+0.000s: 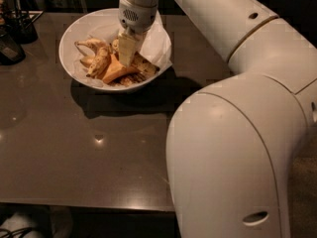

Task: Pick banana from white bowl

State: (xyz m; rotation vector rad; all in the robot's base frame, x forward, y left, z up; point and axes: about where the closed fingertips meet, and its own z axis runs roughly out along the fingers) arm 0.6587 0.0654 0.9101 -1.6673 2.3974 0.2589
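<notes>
The white bowl (74,33) stands at the back left of the dark table, lined with white paper. The banana (142,67), long, dull yellow and brown-speckled, lies at the bowl's right front, partly under a smooth orange-yellow banana (115,72). Short speckled bananas (98,61) lie to the left. My gripper (127,51) points straight down into the middle of the bowl. Its tip is among the bananas, just left of the long speckled one's upper end. It hides part of the fruit behind it.
Dark table (74,148) with its front edge near the bottom. Dark containers (15,33) stand at the far left edge. My large white arm (237,133) fills the right side of the view.
</notes>
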